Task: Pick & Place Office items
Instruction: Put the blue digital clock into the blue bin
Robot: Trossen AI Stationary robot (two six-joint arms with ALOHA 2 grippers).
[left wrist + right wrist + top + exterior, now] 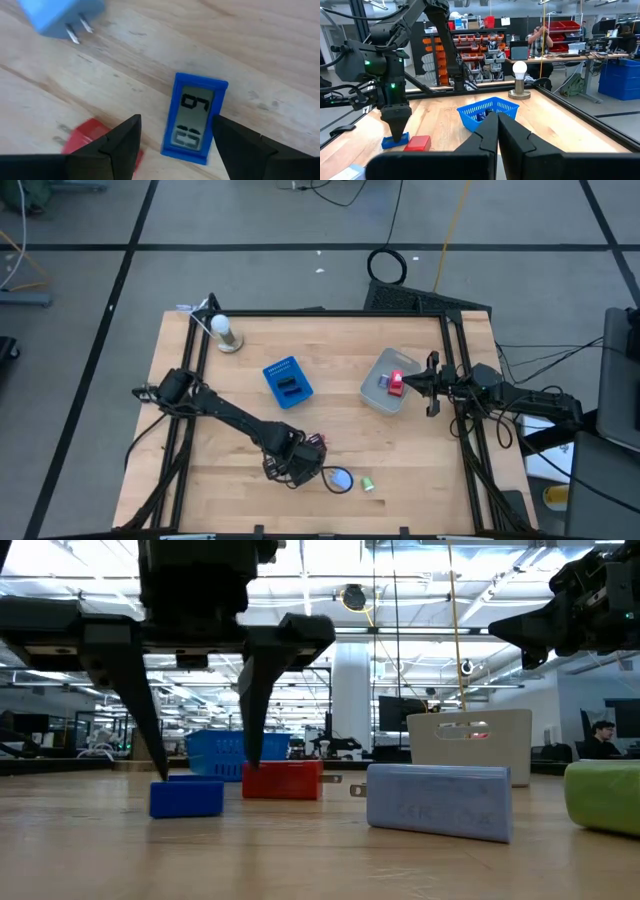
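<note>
My left gripper [175, 145] is open near the table's near edge [290, 468], pointing down. Its fingertips stand on either side of a dark blue block [195, 120] with a small display, which lies flat on the table [187, 797]. A red block [282, 780] lies beside it, partly behind one finger [82, 142]. A light blue piece with two prongs [60, 17] and a green piece [368, 484] lie close by on the wood. My right gripper [497, 125] is shut and hovers at the clear tub [385, 392], which holds a red piece [396, 383].
A blue tray [288, 382] with dark items in it stands mid-table. A lamp with a white bulb [224, 332] stands at the far left corner. Black frame rails run along the left, far and right edges. People show in the room beyond the table.
</note>
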